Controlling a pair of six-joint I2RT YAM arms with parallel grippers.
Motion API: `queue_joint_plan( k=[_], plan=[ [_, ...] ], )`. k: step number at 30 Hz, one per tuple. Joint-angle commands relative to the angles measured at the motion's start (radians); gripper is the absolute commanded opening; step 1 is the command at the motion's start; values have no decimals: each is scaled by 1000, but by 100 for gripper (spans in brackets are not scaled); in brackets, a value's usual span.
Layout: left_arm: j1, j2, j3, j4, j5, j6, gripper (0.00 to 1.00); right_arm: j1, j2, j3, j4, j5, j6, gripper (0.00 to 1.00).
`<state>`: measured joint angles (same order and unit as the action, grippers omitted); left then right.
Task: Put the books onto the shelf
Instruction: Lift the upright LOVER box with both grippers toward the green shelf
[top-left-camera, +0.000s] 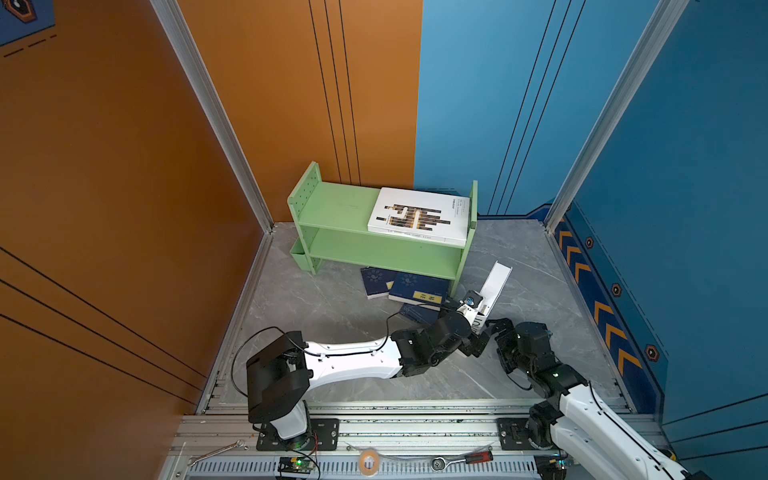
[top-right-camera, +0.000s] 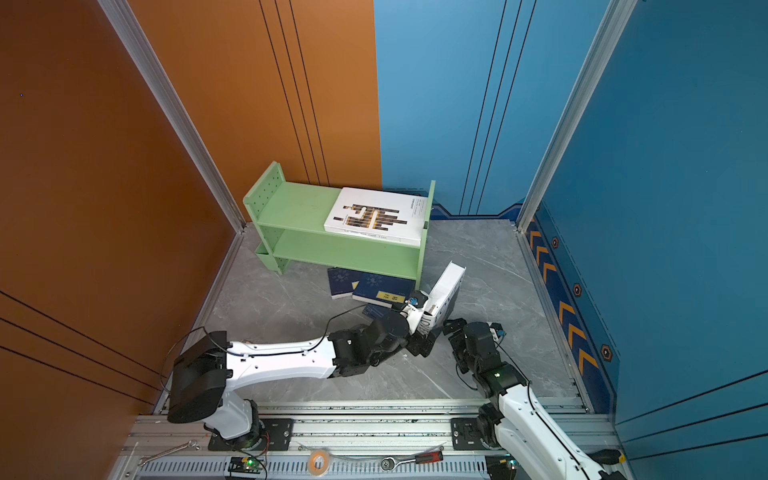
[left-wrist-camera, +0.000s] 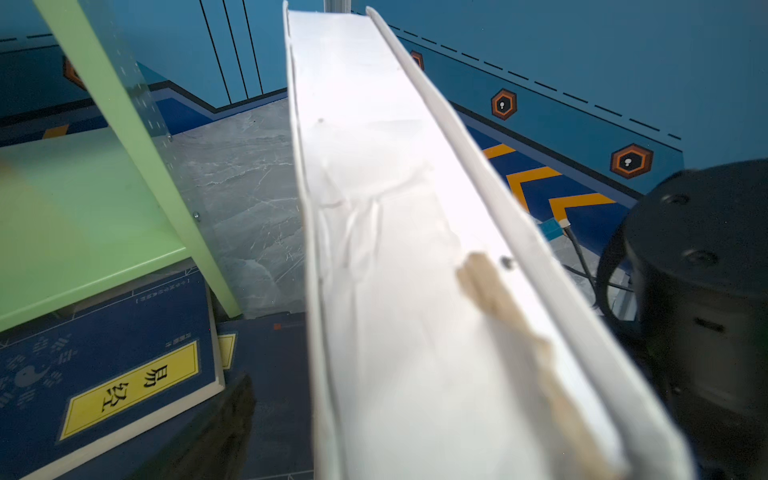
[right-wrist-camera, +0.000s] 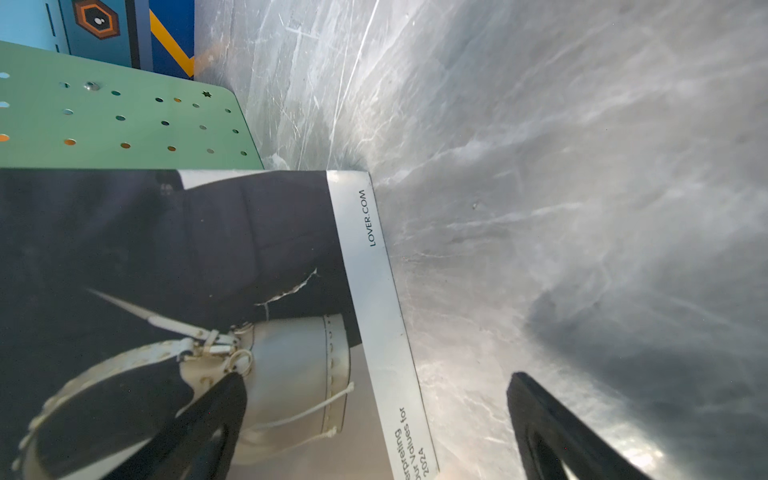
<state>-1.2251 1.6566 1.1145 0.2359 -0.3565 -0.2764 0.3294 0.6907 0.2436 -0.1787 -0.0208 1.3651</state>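
**Bimanual cell, read from left to right.** The orange wall (top-left-camera: 124, 208) meets the grey marbled floor (top-left-camera: 324, 332), which lies bare from that wall to the books.

The shelf (top-left-camera: 336, 203) stands at the back, where the orange and blue panels join, with its side bin (top-left-camera: 298, 254) on the left end. The left part of its top tier and the visible front of its lower tier are bare board.

The patterned white book (top-left-camera: 419, 216) lies flat on the top tier, against the right side panel. Its spine lettering is too small to read.

Three navy books (top-left-camera: 419, 286) overlap on the floor at the shelf's front right, their far edges under the lower tier. One yellow label (left-wrist-camera: 133, 390) reads 易经.

The left gripper (top-left-camera: 477, 309) reaches across to the near end of the LOVER book (top-left-camera: 496, 282). That book stands on edge, tilted, just beside the shelf's right panel. The left gripper does not clasp the book, and whether it is closing cannot be told. The book's white edge fills the middle of the left wrist view.

The right gripper (right-wrist-camera: 376, 377) is spread wide and holds nothing. One of its fingers (right-wrist-camera: 220, 403) lies before the cover photograph and the other over the floor.

The cover margin reads "LOVER.COM" and, in part, "Values for 2024".

Bare floor runs on to the blue wall (top-left-camera: 685, 208).
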Motion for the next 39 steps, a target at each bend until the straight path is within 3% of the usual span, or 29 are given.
queue_joint_plan(
  k=[1, 10, 13, 24, 32, 39],
  plan=[
    [-1, 15, -10, 65, -3, 14, 85, 8, -10, 2, -10, 25, -10, 100],
    [1, 52, -22, 134, -9, 11, 70, 8, -12, 4, -10, 25, -9, 100],
    [4, 55, -22, 143, -11, 16, 69, 7, -13, 4, -10, 25, -9, 100],
    [11, 25, -32, 172, 4, 36, 47, 7, -11, 10, -6, 27, -6, 100],
    [15, -31, -38, 175, 4, 44, 44, 5, -18, 42, -30, 28, -24, 100],
    [45, -169, -46, 111, 57, 29, 43, -55, -156, 165, -52, 24, -98, 100]
  ],
)
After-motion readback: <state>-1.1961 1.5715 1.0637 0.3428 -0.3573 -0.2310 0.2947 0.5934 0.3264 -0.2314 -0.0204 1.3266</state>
